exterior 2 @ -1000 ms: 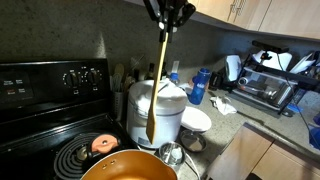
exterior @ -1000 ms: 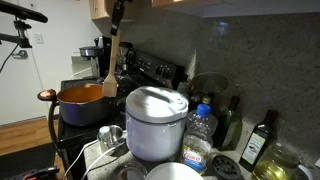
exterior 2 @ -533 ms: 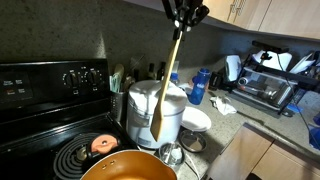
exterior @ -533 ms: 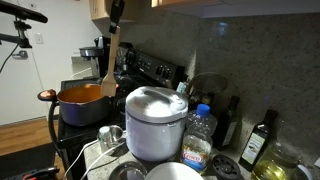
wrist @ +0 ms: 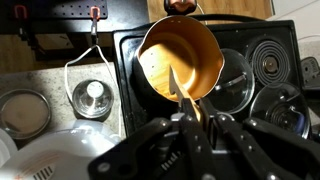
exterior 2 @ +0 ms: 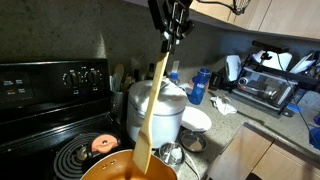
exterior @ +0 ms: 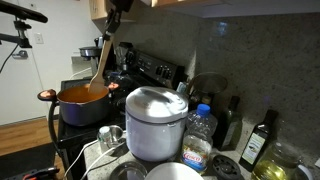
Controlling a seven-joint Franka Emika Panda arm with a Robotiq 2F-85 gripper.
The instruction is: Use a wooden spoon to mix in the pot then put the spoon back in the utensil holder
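Note:
My gripper (exterior 2: 171,28) is shut on the top of the wooden spoon's handle, high above the stove; it also shows in an exterior view (exterior: 113,24) and in the wrist view (wrist: 190,128). The light tan wooden spoon (exterior 2: 151,115) hangs tilted, and its bowl end reaches the rim of the orange-red pot (exterior 2: 125,168). In an exterior view the wooden spoon (exterior: 100,60) slants down into the pot (exterior: 84,103). In the wrist view the wooden spoon (wrist: 183,92) points into the pot (wrist: 178,55) below me. A utensil holder shows beside the cooker.
A white domed cooker (exterior: 155,122) stands beside the pot, also shown in an exterior view (exterior 2: 158,108). Bottles (exterior: 199,138) and an oil bottle (exterior: 259,139) crowd the counter. The black stove's burners (wrist: 266,60) and control panel (exterior 2: 62,77) surround the pot. A toaster oven (exterior 2: 268,88) stands far off.
My gripper has moved toward the pot and lower, carrying the spoon. The spoon's bowl end has gone from hanging in front of the white cooker to the pot's rim.

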